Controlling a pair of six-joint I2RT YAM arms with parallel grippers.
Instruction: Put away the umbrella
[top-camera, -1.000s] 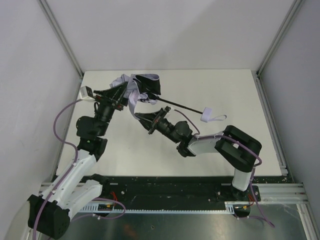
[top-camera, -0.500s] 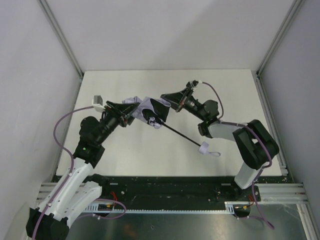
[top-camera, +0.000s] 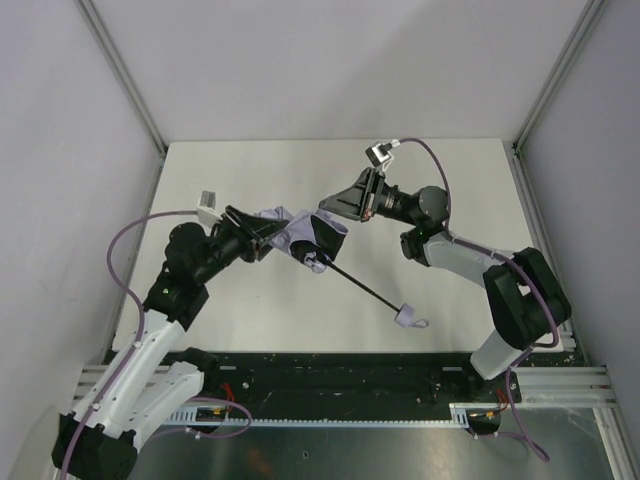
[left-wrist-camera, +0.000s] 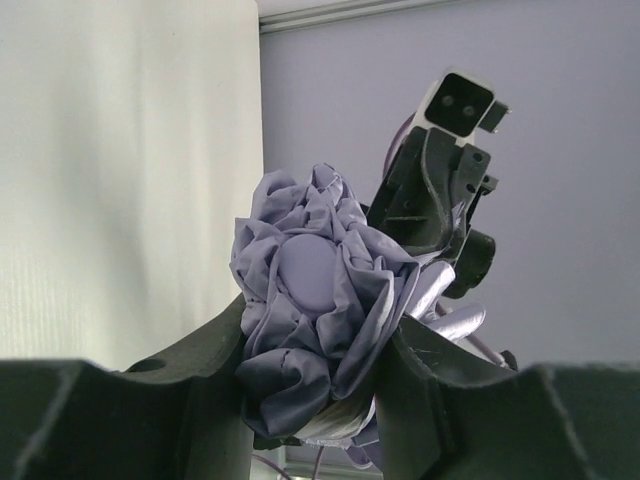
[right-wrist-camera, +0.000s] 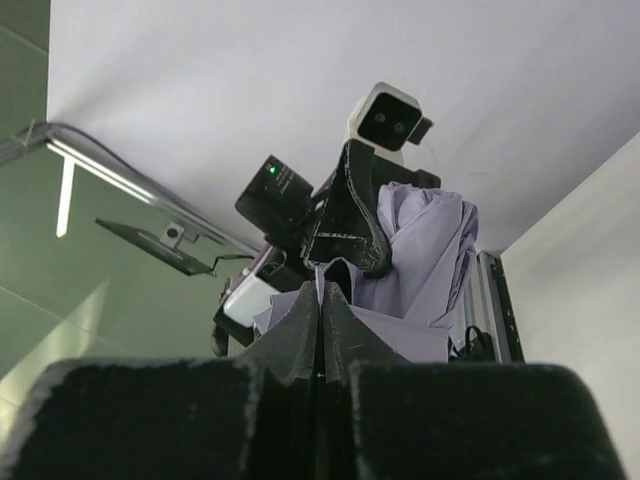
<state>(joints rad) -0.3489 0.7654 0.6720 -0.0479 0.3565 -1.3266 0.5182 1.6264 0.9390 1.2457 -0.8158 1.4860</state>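
The umbrella (top-camera: 300, 232) is held between both arms over the middle of the white table. Its lavender-grey canopy (left-wrist-camera: 310, 290) is bunched into a wad, and my left gripper (left-wrist-camera: 315, 375) is shut around that wad, a finger on each side. From the other side my right gripper (right-wrist-camera: 322, 290) is shut on a thin fold of the canopy fabric (right-wrist-camera: 425, 250). In the top view the left gripper (top-camera: 266, 241) and right gripper (top-camera: 328, 208) face each other. The black shaft (top-camera: 360, 286) slants toward the near right and ends in the small lavender handle (top-camera: 405, 317) with its loop.
The white table (top-camera: 460, 190) is boxed in by pale walls on three sides, with aluminium posts (top-camera: 120, 75) at the corners. A black base rail (top-camera: 330, 375) runs along the near edge. Purple cables (top-camera: 125, 260) loop off both arms.
Both arms have carried the umbrella from the rear left toward the table's middle. The right arm has shifted a little to the right and toward the rear. The handle has swung toward the near edge.
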